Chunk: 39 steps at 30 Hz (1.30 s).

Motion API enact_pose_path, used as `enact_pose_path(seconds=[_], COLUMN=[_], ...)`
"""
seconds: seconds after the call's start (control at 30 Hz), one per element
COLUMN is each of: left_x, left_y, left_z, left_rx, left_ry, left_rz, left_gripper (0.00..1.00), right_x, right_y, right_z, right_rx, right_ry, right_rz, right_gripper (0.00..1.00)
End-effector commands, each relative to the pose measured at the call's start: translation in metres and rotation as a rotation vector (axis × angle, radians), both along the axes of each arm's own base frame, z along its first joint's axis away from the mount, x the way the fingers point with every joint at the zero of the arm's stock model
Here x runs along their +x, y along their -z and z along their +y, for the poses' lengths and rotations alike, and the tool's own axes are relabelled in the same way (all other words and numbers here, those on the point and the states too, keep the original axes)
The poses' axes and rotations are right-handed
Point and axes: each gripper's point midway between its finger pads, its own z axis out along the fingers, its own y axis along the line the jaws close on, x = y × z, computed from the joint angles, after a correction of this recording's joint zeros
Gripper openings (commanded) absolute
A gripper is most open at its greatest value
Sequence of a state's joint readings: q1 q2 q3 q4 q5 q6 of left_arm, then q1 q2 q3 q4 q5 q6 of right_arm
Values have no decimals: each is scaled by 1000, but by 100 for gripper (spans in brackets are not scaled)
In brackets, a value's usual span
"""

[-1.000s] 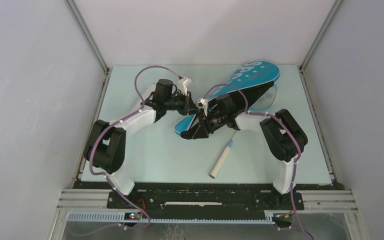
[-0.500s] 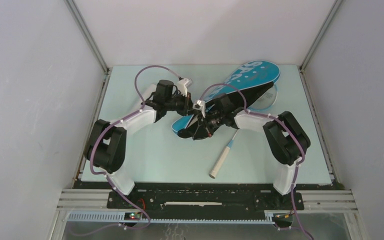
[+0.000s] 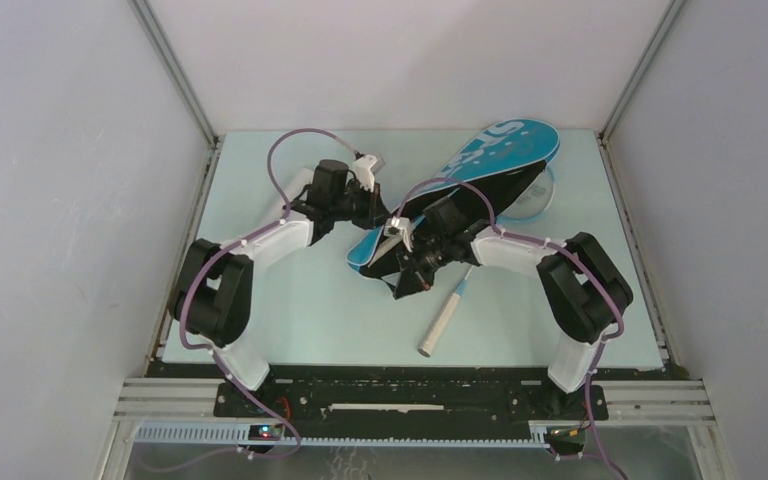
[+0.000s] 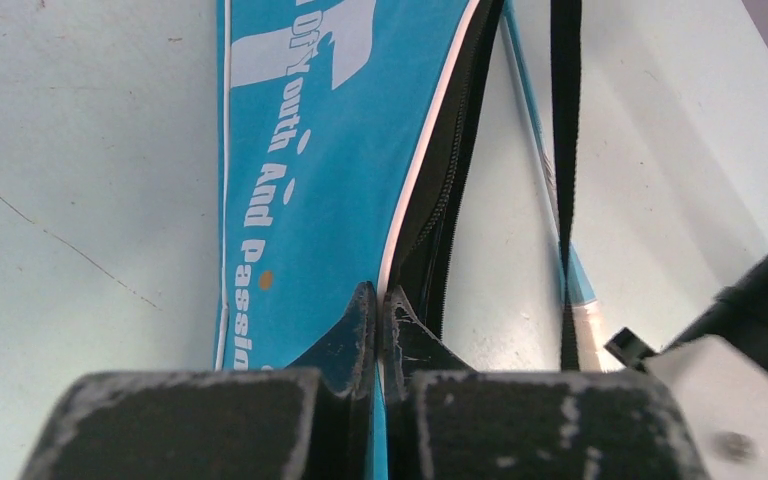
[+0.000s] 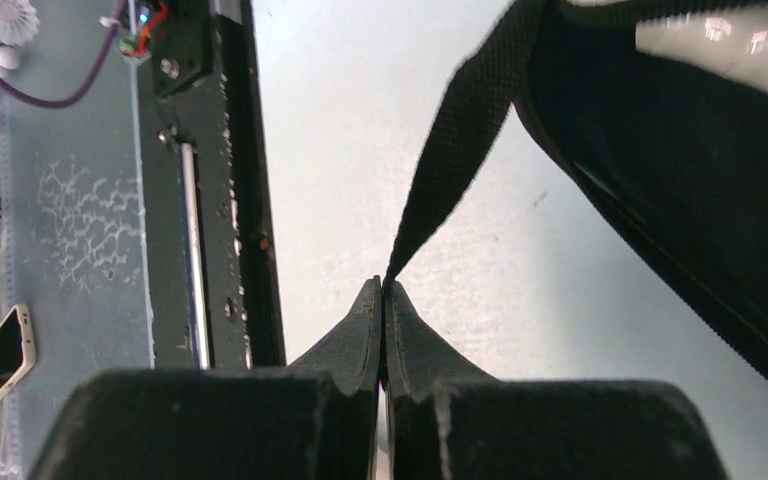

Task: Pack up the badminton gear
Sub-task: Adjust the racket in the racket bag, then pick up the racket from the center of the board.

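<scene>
Right wrist view: my right gripper (image 5: 382, 290) pinches the black strap (image 5: 460, 130) leading toward 1 o'clock; left gripper (image 4: 377, 300) clamps the bag (image 4: 330, 150) at its rim, and a hard tug could rip it free

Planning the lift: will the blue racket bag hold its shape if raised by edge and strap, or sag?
Probably floppy: the racket bag looks like thin fabric, its zip edge gaping beside the left gripper, so expect sag. The black strap in the right gripper is flat webbing; pulling it will likely drag or tilt the bag, not lift it level.
</scene>
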<state>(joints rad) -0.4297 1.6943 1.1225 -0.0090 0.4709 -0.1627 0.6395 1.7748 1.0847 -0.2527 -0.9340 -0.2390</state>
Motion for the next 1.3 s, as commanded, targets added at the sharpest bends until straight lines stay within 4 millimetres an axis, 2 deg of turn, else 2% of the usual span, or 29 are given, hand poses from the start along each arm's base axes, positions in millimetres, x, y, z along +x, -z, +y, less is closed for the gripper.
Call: enact_pose_path(seconds=[0.0, 0.17, 0.27, 0.4, 0.57, 0.6, 0.83, 1.0, 1.1, 1.27], left_x=[22, 20, 18, 14, 6, 5, -2, 3, 7, 7], left_y=[-49, -50, -50, -47, -42, -43, -42, -44, -47, -57], left_z=[-1, -3, -1, 0, 1, 1, 7, 20, 30, 41], left_rx=[-65, -76, -68, -56, -28, -27, 26, 53, 58, 52], left_ry=[-47, -34, -29, -14, 30, 36, 38, -36, -102, -172], left_rz=[-125, -122, -133, -150, -195, -208, -292, -341, -361, -376], left_gripper=[0, 0, 0, 0, 0, 0, 0, 0, 0, 0], right_x=[-15, -11, -4, 6, 17, 18, 32, 44, 58, 94], right_y=[31, 47, 47, 37, 19, 17, -32, -61, -65, -49], right_z=[-7, -9, -10, -10, -9, -10, -14, -32, -55, -108], right_rx=[-80, -130, -151, -159, -168, -169, -97, -78, -93, -184], right_ry=[-22, 17, 47, 90, 129, 134, 190, 281, 405, 710], right_rz=[63, 85, 59, 14, -30, -35, -127, -152, -147, -114], right_gripper=[8, 33, 45, 61, 95, 97, 100, 100, 100, 94])
